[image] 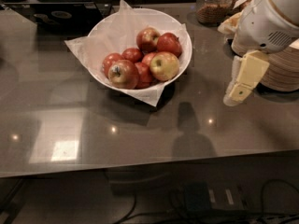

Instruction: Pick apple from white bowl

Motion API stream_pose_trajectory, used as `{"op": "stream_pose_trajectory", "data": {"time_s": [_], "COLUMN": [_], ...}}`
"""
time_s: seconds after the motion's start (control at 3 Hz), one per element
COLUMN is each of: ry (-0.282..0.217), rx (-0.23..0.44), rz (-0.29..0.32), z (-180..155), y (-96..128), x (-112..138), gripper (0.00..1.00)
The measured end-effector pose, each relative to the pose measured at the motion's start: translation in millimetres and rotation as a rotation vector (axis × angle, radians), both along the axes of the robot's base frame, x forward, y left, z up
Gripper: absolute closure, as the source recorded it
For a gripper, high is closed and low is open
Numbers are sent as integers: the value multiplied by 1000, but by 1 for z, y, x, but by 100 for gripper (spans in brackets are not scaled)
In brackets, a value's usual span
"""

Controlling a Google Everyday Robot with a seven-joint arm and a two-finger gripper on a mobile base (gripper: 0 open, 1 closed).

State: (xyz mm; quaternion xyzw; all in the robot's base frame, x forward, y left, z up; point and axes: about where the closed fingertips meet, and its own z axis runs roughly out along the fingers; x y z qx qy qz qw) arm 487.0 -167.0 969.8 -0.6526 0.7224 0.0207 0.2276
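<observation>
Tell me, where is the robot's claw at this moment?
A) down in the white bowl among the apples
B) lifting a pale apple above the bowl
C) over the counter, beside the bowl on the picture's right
C: the gripper hangs over the counter at the picture's right, apart from the white bowl; the pale apple lies in the bowl.
</observation>
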Motion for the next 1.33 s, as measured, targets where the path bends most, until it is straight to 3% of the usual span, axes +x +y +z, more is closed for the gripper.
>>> {"op": "stream_pose_trajectory", "data": {"time_s": [0.33, 0.67, 1.0, 1.33], "ry": [35, 72, 59, 36], "rx": [90, 163, 160, 146], "rz": [134, 221, 210, 194], "z": [-9, -16, -23, -23], "y": [31, 49, 59, 67], "x": [14, 25, 32, 38], "gripper": [0, 0, 0, 12]}}
